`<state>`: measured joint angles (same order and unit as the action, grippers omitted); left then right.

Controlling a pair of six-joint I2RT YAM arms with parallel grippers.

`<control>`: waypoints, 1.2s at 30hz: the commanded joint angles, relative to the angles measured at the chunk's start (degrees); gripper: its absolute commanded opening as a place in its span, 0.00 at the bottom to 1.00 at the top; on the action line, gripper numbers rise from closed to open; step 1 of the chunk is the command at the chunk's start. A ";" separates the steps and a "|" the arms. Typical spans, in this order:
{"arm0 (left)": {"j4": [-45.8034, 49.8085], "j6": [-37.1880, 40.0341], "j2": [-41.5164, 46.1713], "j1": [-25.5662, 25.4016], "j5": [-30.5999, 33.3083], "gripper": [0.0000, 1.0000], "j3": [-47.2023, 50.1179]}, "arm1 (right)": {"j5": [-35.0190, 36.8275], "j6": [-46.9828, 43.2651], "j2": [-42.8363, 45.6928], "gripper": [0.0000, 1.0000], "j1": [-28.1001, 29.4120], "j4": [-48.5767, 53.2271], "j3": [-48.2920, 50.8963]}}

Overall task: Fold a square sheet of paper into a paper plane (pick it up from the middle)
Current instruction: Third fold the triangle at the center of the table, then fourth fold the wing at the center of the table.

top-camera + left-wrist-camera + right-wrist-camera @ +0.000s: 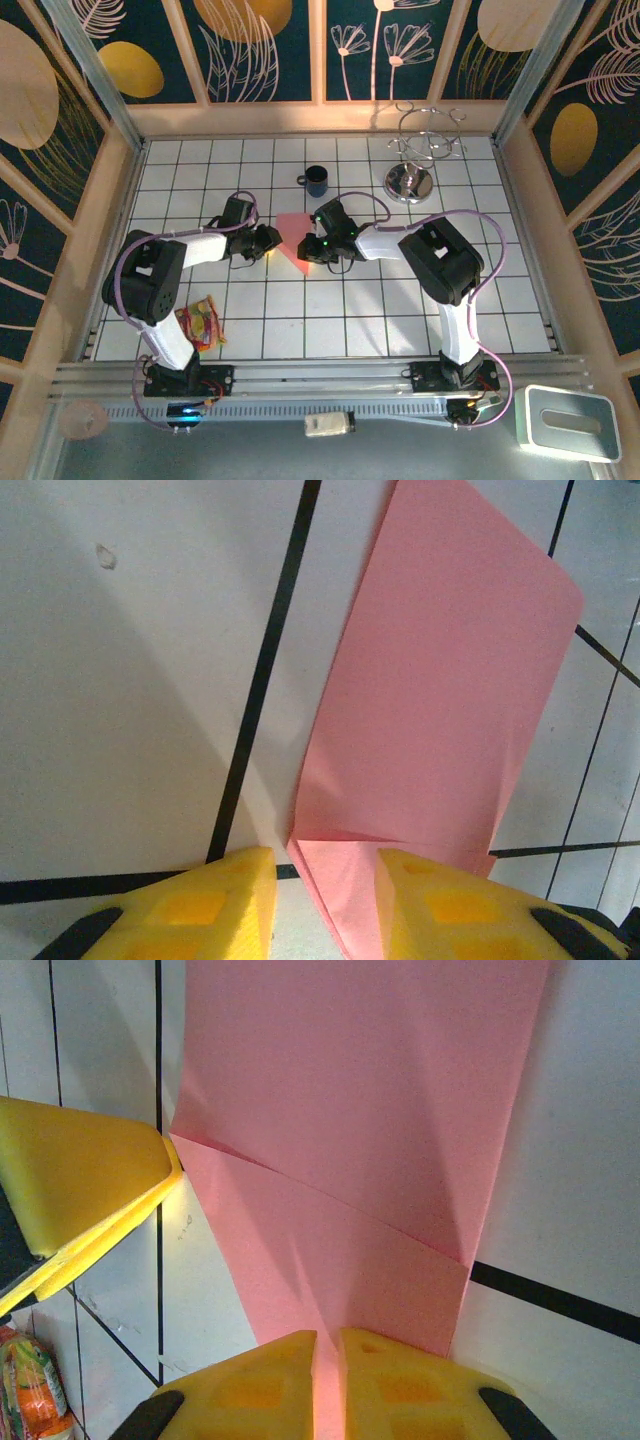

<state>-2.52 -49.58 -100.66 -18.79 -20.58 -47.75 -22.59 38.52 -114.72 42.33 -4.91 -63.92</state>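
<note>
Mid-fold, I'd say: right claw (325, 1338) slightly open over the paper plane (350, 1110), left claw (325, 865) spread at its corner; next needs a clean crease.

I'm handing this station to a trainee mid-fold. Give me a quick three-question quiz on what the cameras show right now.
1. True or false: the right gripper is shut on the pink paper.
2. Which of these stands on the table beyond the paper, farther from the arm bases? A) a dark blue mug B) a glass bottle C) a wooden bowl
3. Fill in: the left gripper has its jaws ____, with the paper's near end reaching between them.

Key: 1 false; 2 A; 3 open.
</note>
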 commanded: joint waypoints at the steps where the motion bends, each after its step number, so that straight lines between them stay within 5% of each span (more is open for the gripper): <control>1: 0.24 0.28 -0.69 0.06 -1.20 0.27 -1.03 | 0.73 -0.03 -2.27 0.14 -0.45 2.53 1.24; 36: -2.14 6.88 -5.10 0.67 -11.57 0.27 -5.25 | 0.55 -0.47 -2.67 0.13 -0.86 2.17 2.00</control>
<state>-4.10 -45.12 -104.47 -18.63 -29.91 -51.13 -23.38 38.48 -114.83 42.02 -5.43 -63.61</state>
